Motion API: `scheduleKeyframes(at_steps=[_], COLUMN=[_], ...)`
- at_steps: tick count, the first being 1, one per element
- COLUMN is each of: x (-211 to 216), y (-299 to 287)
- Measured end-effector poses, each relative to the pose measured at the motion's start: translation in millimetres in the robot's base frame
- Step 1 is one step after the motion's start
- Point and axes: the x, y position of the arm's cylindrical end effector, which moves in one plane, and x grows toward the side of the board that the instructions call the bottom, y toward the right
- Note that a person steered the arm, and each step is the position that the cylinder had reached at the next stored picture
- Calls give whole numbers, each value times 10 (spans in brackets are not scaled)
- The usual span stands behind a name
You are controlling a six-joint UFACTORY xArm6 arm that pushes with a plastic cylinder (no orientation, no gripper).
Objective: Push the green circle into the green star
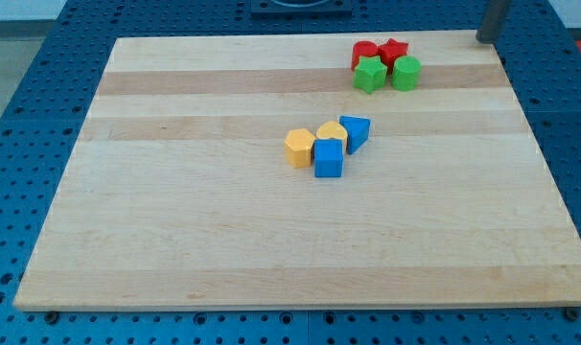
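We see our rod at the view's top right corner, and my tip [484, 40] rests just inside the top edge of the wooden board [271, 249], over its top right corner. We carry no hand or jaws, only this bare rod, so nothing is spread, pressed or pinched.

The green circle [406, 73] sits near the board's top edge, to the view's left of and slightly below my tip, well apart from it. The green star [370, 74] lies just to its left, and the two look to be touching or nearly so; we cannot tell for certain. Right behind them, toward the view's top, stand two red blocks: a red star [394, 50] above the gap between the greens, and a red block [364, 52] to its left whose shape we cannot make out. All four form one tight cluster.

Nothing lies between my tip and the green circle.

Near the board's middle, well apart from that cluster, sits a second group: an orange-yellow hexagon [298, 148], a yellow block [331, 132] behind it, a blue cube [329, 158] in front, and a blue block [356, 131] at the view's right.
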Motion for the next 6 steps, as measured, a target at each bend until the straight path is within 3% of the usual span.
scheduleKeyframes(at_steps=[3,6], x=[500,880], y=[-925,-1341])
